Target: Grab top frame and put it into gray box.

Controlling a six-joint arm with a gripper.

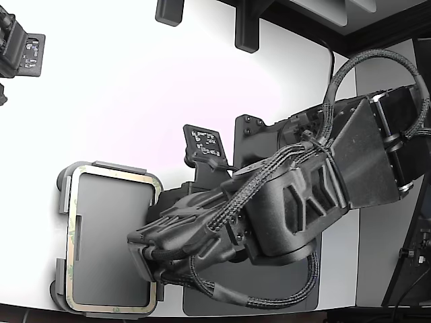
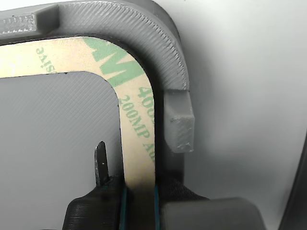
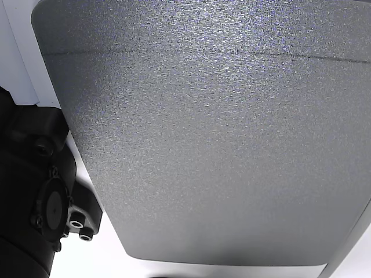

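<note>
Tool [image 2: 140, 201] jaws are closed onto one long side of the top frame [image 2: 136, 115], one dark finger inside the open centre and the other outside against the wall of the gray box [image 2: 144, 33], with the cream strip pinched between them. Taking the scene from largest to smallest: the white surface [image 1: 135, 87] carries everything; the arm [image 1: 303, 195] reaches across the exterior view from its right, over a darker gray mat [image 1: 269, 299] lying under it; the gray box [image 1: 62, 185] sits at the exterior view's lower left; the top frame [image 1: 114, 173] lies inside the box rim, its visible corner following the box's rounded corner closely in the wrist view. By appearance the frame is already seated or very nearly so, and I judge the step in hand to be the release. Whether the gripped side lies fully flat on the box floor cannot be told, since the tool hides it. To finish well, the jaws should open only slightly and evenly so neither finger drags the thin strip, then lift straight up. The outer finger is close beside a raised edge tab [image 2: 180, 127]; a sideways exit risks catching it and shifting the box. The frame looks thin and flexible, likely to buckle under any twist.
</note>
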